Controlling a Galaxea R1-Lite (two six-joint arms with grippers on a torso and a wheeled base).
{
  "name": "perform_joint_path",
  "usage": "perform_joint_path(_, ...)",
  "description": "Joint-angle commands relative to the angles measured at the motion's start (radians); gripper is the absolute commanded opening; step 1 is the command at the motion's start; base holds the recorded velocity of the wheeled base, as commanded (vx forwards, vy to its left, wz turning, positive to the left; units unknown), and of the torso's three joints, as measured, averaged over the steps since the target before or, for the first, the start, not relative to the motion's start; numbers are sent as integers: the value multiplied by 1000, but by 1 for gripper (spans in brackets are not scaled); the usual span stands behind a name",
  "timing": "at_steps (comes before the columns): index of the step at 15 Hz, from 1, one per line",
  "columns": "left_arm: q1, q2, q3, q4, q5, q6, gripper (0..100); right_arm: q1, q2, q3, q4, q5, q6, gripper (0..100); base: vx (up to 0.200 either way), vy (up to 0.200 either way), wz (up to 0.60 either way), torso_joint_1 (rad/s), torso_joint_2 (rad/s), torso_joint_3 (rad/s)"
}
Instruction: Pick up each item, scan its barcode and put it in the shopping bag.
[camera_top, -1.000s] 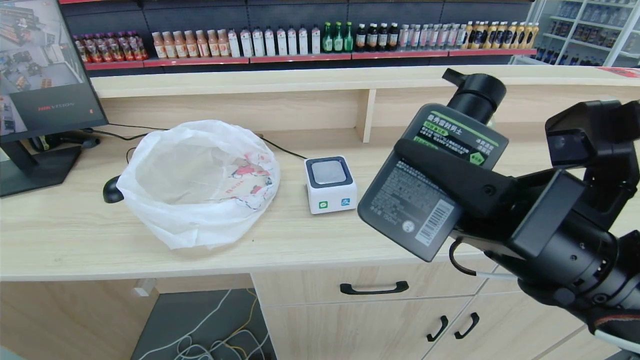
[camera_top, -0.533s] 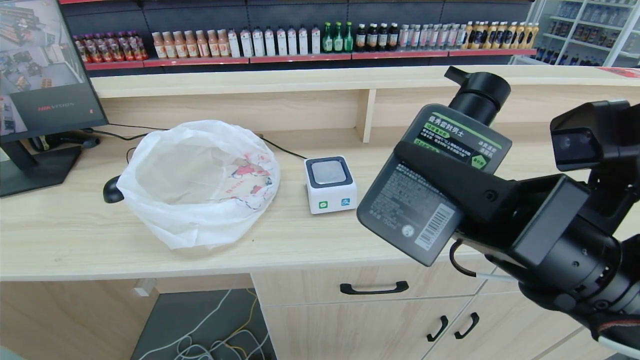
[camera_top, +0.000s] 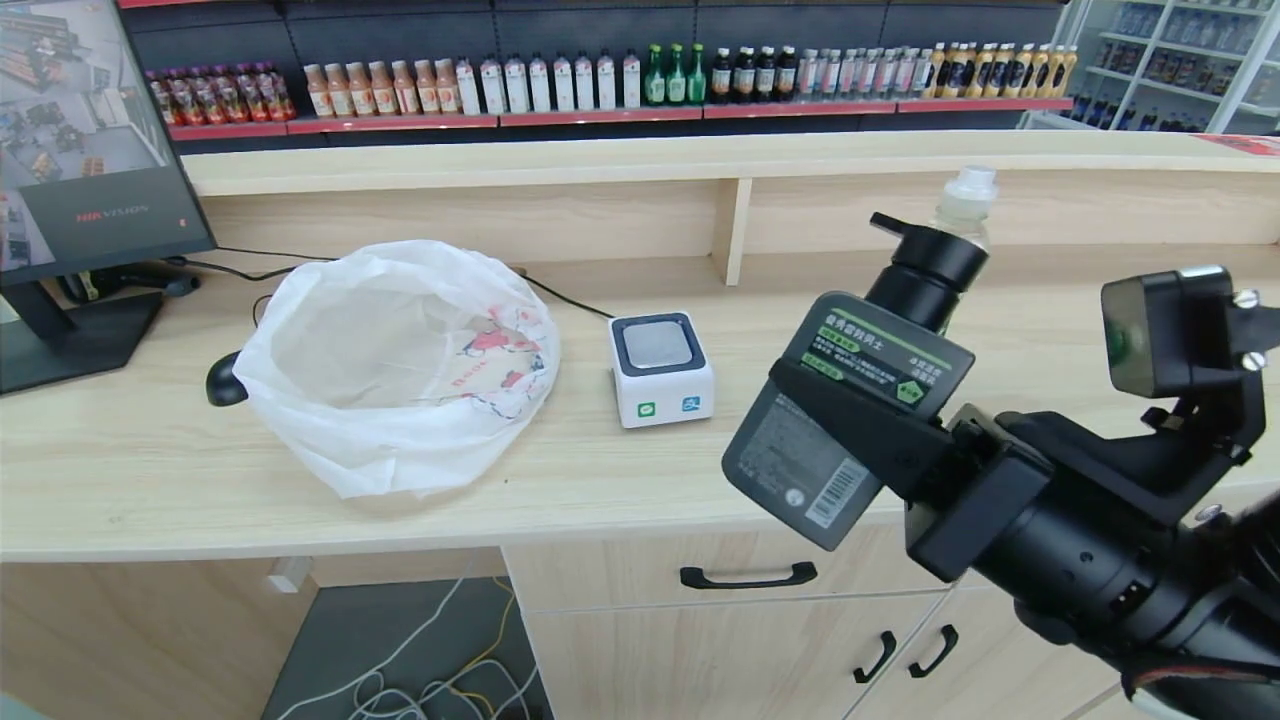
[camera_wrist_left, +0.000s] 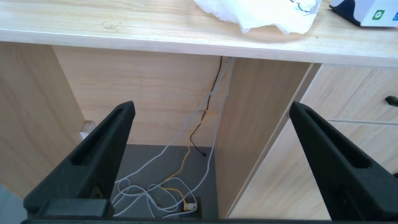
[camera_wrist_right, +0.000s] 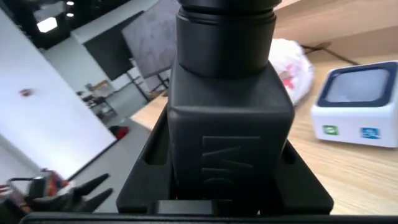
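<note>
While the left hand gapes, the right hand grips a black bottle

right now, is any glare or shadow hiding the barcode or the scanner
Head view: the barcode on the bottle is evenly lit, no glare, and the scanner is unshadowed. Right wrist view: the scanner's window has a pale sheen. Left wrist view: under the counter lies in shade.

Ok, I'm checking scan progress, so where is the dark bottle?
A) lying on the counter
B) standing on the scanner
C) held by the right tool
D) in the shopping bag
C: the right tool grips the dark bottle in the air, to the right of the scanner.
</note>
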Motion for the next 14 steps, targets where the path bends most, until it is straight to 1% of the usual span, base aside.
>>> perform_joint_path(1, 0, 0, 0, 0, 1, 0, 100, -4, 21, 13, -1, -42, -60, 0, 0, 0, 0, 0, 0, 0)
perform_joint_path(2, 0, 0, 0, 0, 1, 0, 100, -6, 21, 10, -1, -80, -132, 0, 0, 0, 0, 0, 0, 0)
perform_joint_path(3, 0, 0, 0, 0, 1, 0, 100, -21, 23, -3, -1, -103, -175, 0, 0, 0, 0, 0, 0, 0)
perform_joint_path(4, 0, 0, 0, 0, 1, 0, 100, -56, 24, -12, -7, -113, -218, 0, 0, 0, 0, 0, 0, 0)
perform_joint_path(5, 0, 0, 0, 0, 1, 0, 100, -101, 13, -6, -18, -131, -294, 0, 0, 0, 0, 0, 0, 0)
perform_joint_path(6, 0, 0, 0, 0, 1, 0, 100, -118, 0, 3, -33, -163, -343, 0, 0, 0, 0, 0, 0, 0)
perform_joint_path(7, 0, 0, 0, 0, 1, 0, 100, -130, -13, -3, -36, -203, -373, 0, 0, 0, 0, 0, 0, 0)
perform_joint_path(8, 0, 0, 0, 0, 1, 0, 100, -174, -23, 3, -41, -249, -393, 0, 0, 0, 0, 0, 0, 0)
perform_joint_path(9, 0, 0, 0, 0, 1, 0, 100, -248, -43, 26, -54, -267, -409, 0, 0, 0, 0, 0, 0, 0)
perform_joint_path(10, 0, 0, 0, 0, 1, 0, 100, -288, -62, 33, -65, -258, -434, 0, 0, 0, 0, 0, 0, 0)
perform_joint_path(12, 0, 0, 0, 0, 1, 0, 100, -293, -83, 76, -65, -255, -446, 0, 0, 0, 0, 0, 0, 0)
perform_joint_path(14, 0, 0, 0, 0, 1, 0, 100, -309, -77, 71, -65, -258, -443, 0, 0, 0, 0, 0, 0, 0)
